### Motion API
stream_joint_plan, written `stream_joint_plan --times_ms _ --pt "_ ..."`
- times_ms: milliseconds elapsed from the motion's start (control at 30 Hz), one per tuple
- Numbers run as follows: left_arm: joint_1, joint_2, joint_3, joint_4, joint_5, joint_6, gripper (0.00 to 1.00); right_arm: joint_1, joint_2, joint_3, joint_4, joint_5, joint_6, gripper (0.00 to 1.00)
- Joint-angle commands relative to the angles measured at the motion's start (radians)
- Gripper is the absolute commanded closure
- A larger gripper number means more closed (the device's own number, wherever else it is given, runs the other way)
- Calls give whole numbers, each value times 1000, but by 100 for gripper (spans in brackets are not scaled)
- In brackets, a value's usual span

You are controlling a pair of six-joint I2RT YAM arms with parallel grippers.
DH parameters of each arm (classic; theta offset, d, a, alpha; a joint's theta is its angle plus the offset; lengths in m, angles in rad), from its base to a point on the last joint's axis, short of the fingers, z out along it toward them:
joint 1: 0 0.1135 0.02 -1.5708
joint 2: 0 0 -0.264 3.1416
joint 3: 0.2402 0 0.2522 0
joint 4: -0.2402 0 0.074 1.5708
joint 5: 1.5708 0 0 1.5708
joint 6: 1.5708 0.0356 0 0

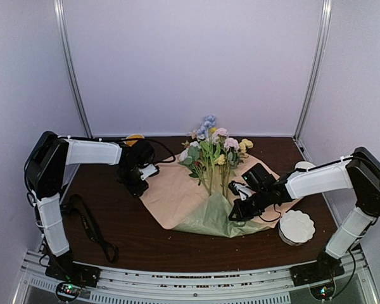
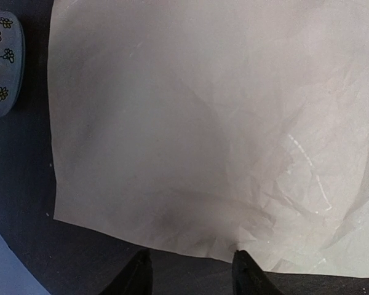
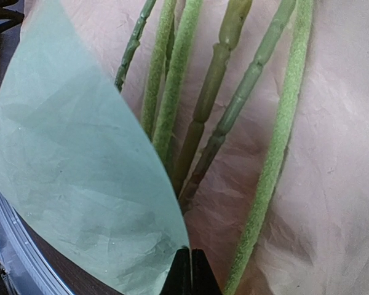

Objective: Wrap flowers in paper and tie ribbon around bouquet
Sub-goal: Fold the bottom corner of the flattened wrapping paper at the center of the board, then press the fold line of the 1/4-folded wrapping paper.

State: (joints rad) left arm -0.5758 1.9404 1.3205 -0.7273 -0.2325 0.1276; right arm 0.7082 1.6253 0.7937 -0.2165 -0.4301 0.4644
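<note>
The right gripper [image 3: 189,261] has its fingers pressed together on the near corner of the large thin paper sheet [image 1: 168,190], sage green one side and peach-tan the other, holding a green flap over the long stems of the pastel flowers [image 1: 214,149] lying on it. If that pinch slips, the flap could spring flat and the stems roll. The left gripper [image 2: 190,258], fingers spread and empty at the sheet's left edge on the dark worktop [image 1: 152,237], may crumple it.
</note>
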Motion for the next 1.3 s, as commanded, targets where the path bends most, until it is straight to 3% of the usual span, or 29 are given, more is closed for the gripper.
stream_joint_plan --times_ms 0,233,567,967,1267 --pt "6 -62 -1 9 -2 -20 52 -4 -9 -24 17 22 14 100" --pt "6 -138 28 -56 -2 -41 52 -3 -17 -46 34 21 1 100" --pt "-19 -328 -40 -108 28 -258 52 -4 2 -7 -7 14 -68 100" --pt "-267 -411 -17 -109 11 -497 51 -10 -72 -3 -24 20 -64 100" --pt "-469 -387 6 -109 14 -559 51 -10 -59 34 -10 -7 -59 100"
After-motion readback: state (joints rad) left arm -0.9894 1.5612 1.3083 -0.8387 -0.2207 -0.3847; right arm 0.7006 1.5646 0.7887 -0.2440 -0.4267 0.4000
